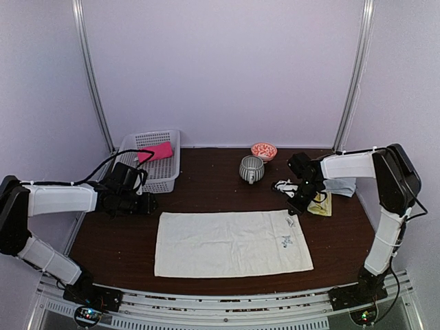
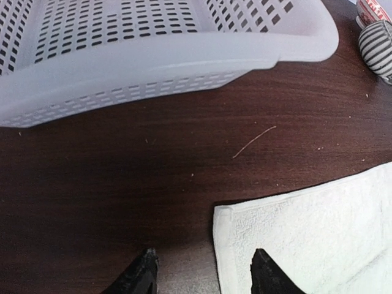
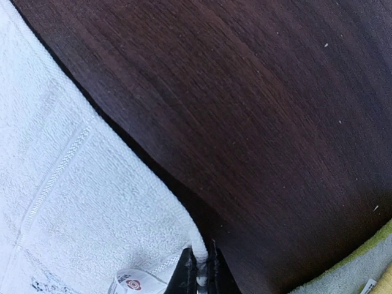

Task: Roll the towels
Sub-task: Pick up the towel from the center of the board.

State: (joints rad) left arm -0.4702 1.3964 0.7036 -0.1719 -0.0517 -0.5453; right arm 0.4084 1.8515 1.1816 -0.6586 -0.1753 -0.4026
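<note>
A cream-white towel (image 1: 230, 242) with a small blue mark lies spread flat on the dark table. My right gripper (image 1: 294, 206) is at its far right corner. In the right wrist view that gripper (image 3: 201, 272) is shut on the hem of the white towel (image 3: 79, 202), beside a small label (image 3: 131, 283). My left gripper (image 1: 148, 204) is low at the far left corner. In the left wrist view it (image 2: 202, 269) stands open, with the corner of the towel (image 2: 306, 233) beyond and below its fingertips. A pink towel (image 1: 157, 152) lies in the basket (image 1: 168, 180).
The white perforated basket (image 2: 153, 67) stands just beyond my left gripper. A striped cup (image 1: 251, 168) and a red patterned bowl (image 1: 263, 150) sit at the back middle. A yellow towel (image 1: 323, 203) and a pale blue-grey one (image 1: 342, 185) lie by the right arm.
</note>
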